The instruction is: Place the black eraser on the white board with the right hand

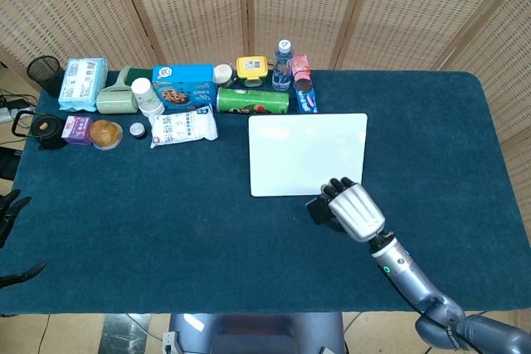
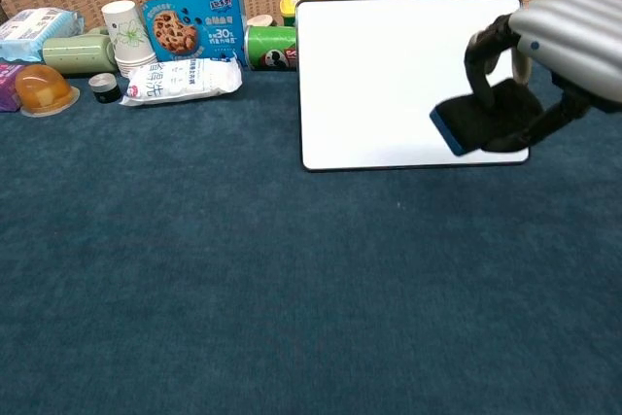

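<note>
My right hand (image 1: pixel 350 206) (image 2: pixel 549 55) grips the black eraser (image 2: pixel 483 121) (image 1: pixel 319 208), a flat black block with a blue underside, and holds it off the table. In the chest view the eraser hangs tilted in front of the white board's (image 2: pixel 389 75) lower right part. Seen from the head, hand and eraser are at the near right corner of the white board (image 1: pixel 303 151). A dark part at the far left edge of the head view is my left hand (image 1: pixel 10 209); its fingers are spread.
A row of goods lines the back left of the blue table (image 1: pixel 166 205): a cookie box (image 1: pixel 182 86), a green can (image 1: pixel 252 100), a water bottle (image 1: pixel 283 64), a white packet (image 1: pixel 184 128), a paper cup (image 2: pixel 126 31) and a jelly cup (image 2: pixel 41 89).
</note>
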`<state>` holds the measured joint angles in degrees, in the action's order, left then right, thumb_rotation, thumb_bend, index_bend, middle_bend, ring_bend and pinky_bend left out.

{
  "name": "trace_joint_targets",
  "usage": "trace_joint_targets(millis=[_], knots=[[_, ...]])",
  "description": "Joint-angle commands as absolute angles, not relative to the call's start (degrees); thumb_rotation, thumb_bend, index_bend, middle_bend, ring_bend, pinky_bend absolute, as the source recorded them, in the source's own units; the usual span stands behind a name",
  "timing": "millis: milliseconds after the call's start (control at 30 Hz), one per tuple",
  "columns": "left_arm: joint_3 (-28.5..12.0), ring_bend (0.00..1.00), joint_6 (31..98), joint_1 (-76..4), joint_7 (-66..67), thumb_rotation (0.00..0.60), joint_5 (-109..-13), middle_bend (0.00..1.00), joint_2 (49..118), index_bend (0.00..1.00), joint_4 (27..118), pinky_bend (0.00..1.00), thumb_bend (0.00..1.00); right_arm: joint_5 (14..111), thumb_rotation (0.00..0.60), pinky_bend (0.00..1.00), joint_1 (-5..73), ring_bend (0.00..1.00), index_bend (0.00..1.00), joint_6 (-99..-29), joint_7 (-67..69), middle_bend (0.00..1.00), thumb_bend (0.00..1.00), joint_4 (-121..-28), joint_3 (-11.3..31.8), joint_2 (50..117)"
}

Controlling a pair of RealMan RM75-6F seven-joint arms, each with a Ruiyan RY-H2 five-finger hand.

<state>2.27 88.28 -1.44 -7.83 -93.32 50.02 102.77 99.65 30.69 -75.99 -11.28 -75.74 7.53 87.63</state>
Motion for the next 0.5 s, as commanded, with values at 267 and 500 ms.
trace_joint_targets(millis=[267,500], knots=[[2.34,0.00,87.86,-1.63,-7.78,0.600,-93.41,0.00,50.00,0.00,102.66,0.06,0.08,93.90,0.600,0.59,37.32,0.48,0.64,-79.33,-26.71,0.58,0.15,-59.36,16.60,104.47],[2.72,0.00,88.19,-1.55,-9.33,0.600,-94.37,0.00,49.70,0.00,101.81,0.06,0.09,91.93,0.600,0.61,41.57,0.49,0.65,-79.40,-30.31,0.59,0.17,-53.06,19.14,109.77]])
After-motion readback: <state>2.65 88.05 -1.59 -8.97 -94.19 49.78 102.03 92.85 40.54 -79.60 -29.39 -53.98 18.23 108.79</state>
